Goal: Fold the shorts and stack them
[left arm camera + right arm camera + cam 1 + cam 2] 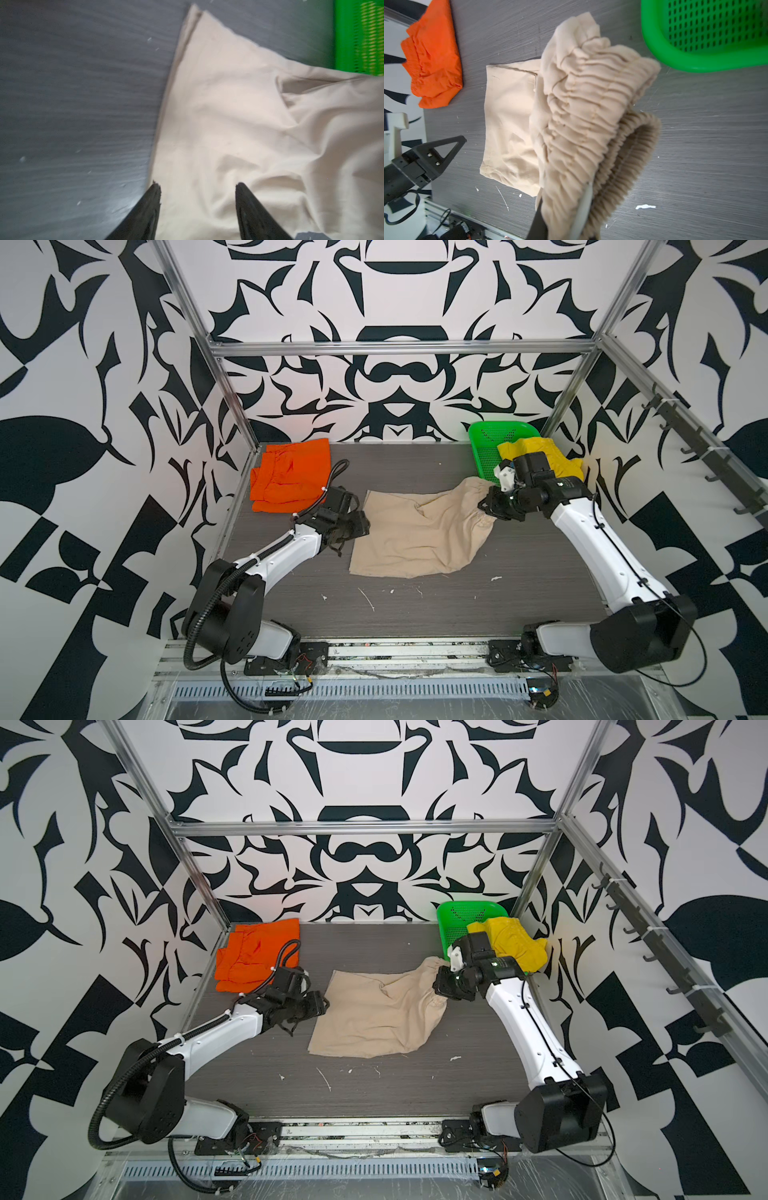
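**Beige shorts: waist end held, leg end free**

Item: beige shorts (419, 531), mid-surface, not yet folded. We noted their long axis running across the surface (415, 605) from the left arm's side to the right arm's side.

Waist end: the gathered waistband (591, 93) was raised off the surface and pinched between the closed right fingers (538, 224), close to the green basket (486, 439).

Leg end: it lay flat, pointing toward the left arm. The left fingers (145, 214) stood spread apart and held nothing. One tip met the hem edge (166, 104) and the other was over the cloth, so the cloth lay straight ahead of them.

Judgement: we took the left arm to be the nearer one for the leg end, and the next move to depend on those fingers closing on that hem.

Other stock: orange shorts (291, 475) lay folded in the far corner on the left arm's side, and yellow shorts (536, 458) were heaped in the basket.
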Tool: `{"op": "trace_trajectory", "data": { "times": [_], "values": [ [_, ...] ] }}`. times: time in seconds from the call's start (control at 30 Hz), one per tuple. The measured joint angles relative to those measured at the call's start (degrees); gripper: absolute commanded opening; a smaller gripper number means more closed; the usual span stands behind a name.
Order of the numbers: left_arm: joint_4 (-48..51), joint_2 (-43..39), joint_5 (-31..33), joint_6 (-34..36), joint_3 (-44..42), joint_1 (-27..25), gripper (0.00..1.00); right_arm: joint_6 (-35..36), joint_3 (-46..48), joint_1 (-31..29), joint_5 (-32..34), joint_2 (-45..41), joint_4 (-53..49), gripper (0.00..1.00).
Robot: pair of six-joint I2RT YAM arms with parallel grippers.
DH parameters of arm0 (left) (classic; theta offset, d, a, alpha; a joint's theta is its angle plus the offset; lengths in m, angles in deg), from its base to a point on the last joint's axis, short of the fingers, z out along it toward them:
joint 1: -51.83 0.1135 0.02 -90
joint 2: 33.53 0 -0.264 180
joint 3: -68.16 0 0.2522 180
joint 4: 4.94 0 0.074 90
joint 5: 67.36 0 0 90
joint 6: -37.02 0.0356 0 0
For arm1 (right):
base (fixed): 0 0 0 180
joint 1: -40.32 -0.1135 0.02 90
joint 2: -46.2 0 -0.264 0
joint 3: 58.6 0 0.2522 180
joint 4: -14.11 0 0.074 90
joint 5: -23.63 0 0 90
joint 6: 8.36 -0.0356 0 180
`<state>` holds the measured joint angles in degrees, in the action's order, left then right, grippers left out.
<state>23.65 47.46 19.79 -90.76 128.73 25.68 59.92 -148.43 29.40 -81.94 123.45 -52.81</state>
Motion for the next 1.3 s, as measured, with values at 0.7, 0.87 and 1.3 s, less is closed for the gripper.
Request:
{"op": "trace_trajectory", "data": {
  "times": [0.7,0.87,1.3],
  "values": [
    [-8.5,9.49,-9.62,-5.7,-5.33,2.43,0.28,-0.85,-26.73,-25.18,25.92,20.28,-12.68,0.04],
    [-12.22,10.6,-10.4,-5.77,-5.92,2.47,0.23,-3.06,-33.57,-31.98,30.86,26.51,-14.36,0.05],
    [-15.26,11.1,-10.75,-5.77,-6.71,2.47,0.21,-6.97,-48.43,-40.52,33.73,43.58,-16.46,0.08]
  ]
}}
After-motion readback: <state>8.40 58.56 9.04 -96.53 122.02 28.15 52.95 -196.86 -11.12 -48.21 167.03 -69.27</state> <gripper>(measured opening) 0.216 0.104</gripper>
